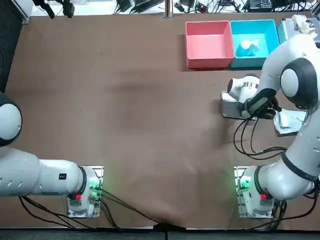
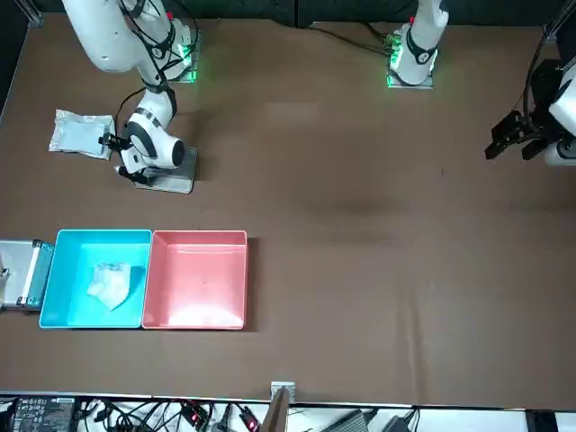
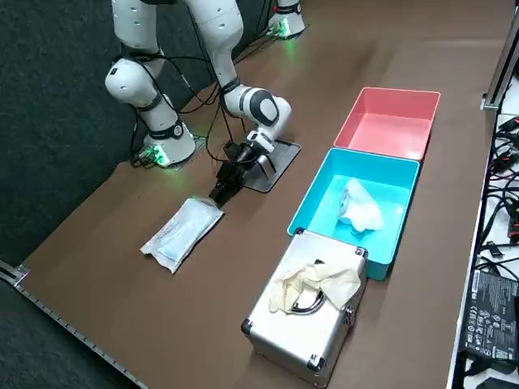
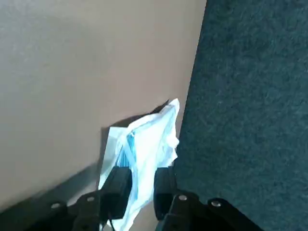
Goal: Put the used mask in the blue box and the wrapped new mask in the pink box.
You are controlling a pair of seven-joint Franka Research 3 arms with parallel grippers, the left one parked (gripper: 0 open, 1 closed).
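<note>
The wrapped new mask (image 3: 182, 232), a clear packet with blue inside, lies near the table's right edge (image 1: 289, 123) (image 2: 81, 133). My right gripper (image 3: 219, 193) is tilted low over the table at the packet's end nearest the arm (image 1: 270, 112) (image 2: 110, 142). In the wrist view its fingers (image 4: 117, 185) stand apart with the packet seen (image 4: 144, 144) between them, so the gripper (image 4: 139, 185) looks open, not shut on it. The used mask (image 1: 247, 47), crumpled and white, lies inside the blue box (image 1: 272, 37) (image 3: 357, 204). The pink box (image 1: 192, 44) beside it holds nothing.
A small metal case (image 3: 312, 324) with white gloves on it stands next to the blue box at the table's right edge. A flat metal plate (image 1: 231, 109) lies under the right arm's wrist. Dark floor (image 4: 250, 120) lies just past the packet.
</note>
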